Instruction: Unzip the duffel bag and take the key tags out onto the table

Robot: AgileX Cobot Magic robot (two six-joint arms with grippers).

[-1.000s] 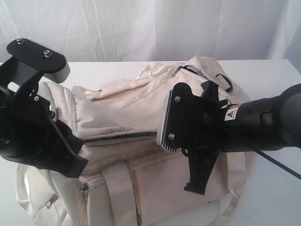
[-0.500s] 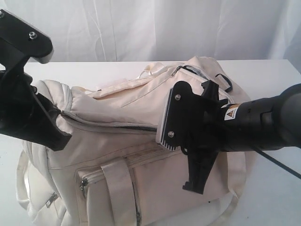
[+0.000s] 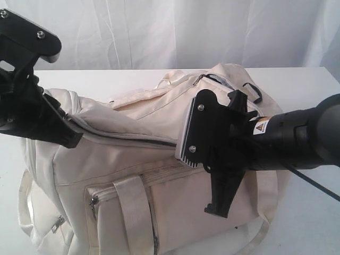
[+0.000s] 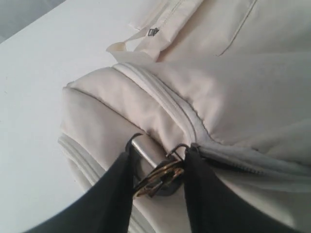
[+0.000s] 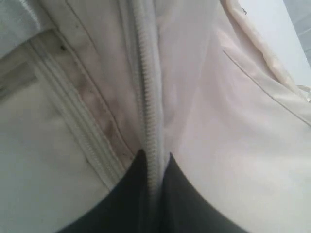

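Left tool higher than before, loose around zipper pull; right tool closed on seam of duffel bag

duffel bag bottom cropped off, right hand blurred, perhaps pinching the zipper

duffel bag: cream-white | zipper pull: silver, brassy | table: white | curtain: white

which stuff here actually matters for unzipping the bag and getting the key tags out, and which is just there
In the job:
- duffel bag
- zipper, pinched by the right gripper
- zipper pull, between the fingers of the left gripper
- table
- key tags: not in sight

Just there:
- white curtain
- front strap on the bag
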